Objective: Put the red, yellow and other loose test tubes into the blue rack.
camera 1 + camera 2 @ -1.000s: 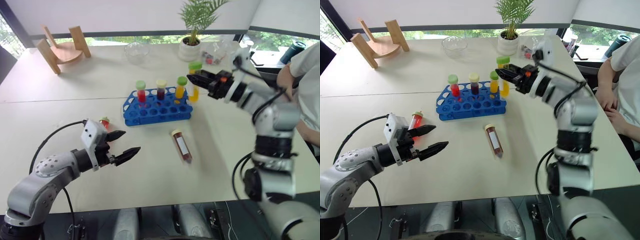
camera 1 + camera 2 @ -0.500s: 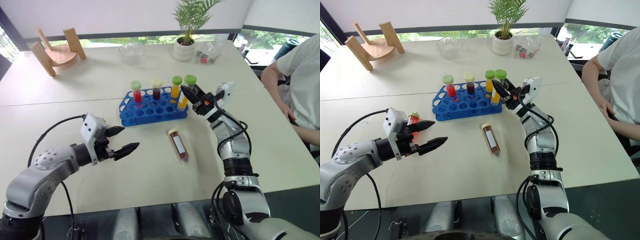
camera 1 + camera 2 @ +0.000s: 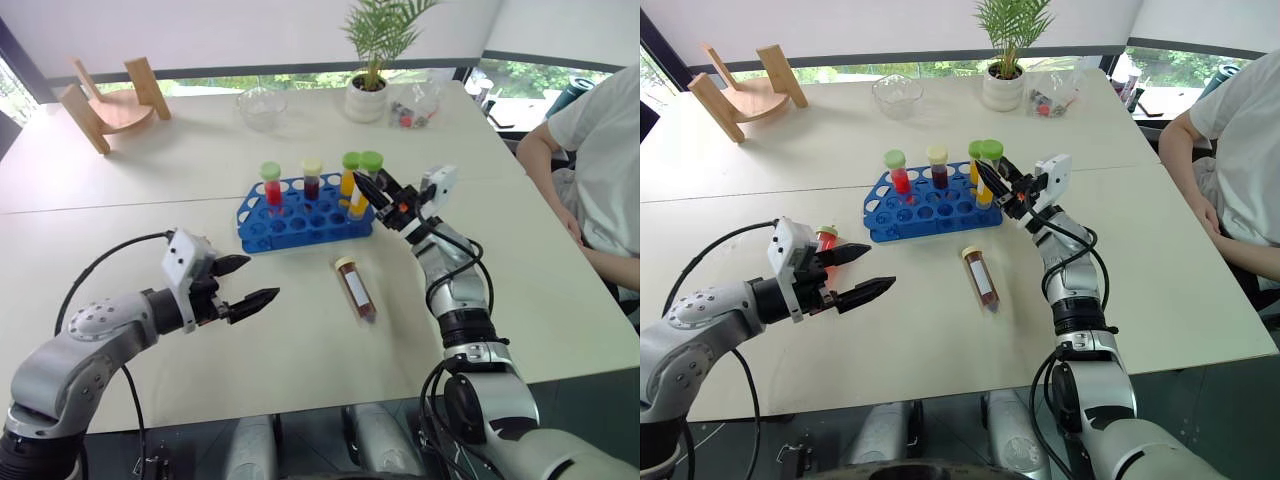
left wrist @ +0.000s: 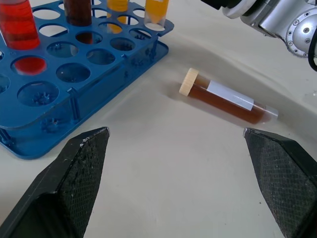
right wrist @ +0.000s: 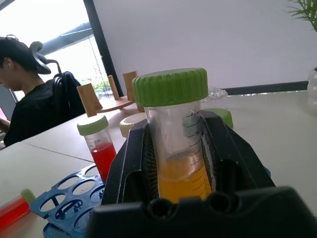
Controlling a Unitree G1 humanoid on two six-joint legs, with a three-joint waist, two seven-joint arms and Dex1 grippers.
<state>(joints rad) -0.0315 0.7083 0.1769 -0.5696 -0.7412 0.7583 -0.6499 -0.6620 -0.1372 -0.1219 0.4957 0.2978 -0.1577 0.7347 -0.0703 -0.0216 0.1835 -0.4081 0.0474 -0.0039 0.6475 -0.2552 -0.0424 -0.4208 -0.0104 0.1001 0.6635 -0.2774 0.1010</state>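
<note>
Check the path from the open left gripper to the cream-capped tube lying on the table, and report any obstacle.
Nothing visible blocks it. Bare table lies between the left gripper and the cream-capped tube. The blue rack stands off to the side, beyond that line.

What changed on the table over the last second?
The right hand, shut on the yellow green-capped tube, came down from above the blue rack to its right end. The open left hand stayed put, as did the racked tubes and the cream-capped tube lying loose.
</note>
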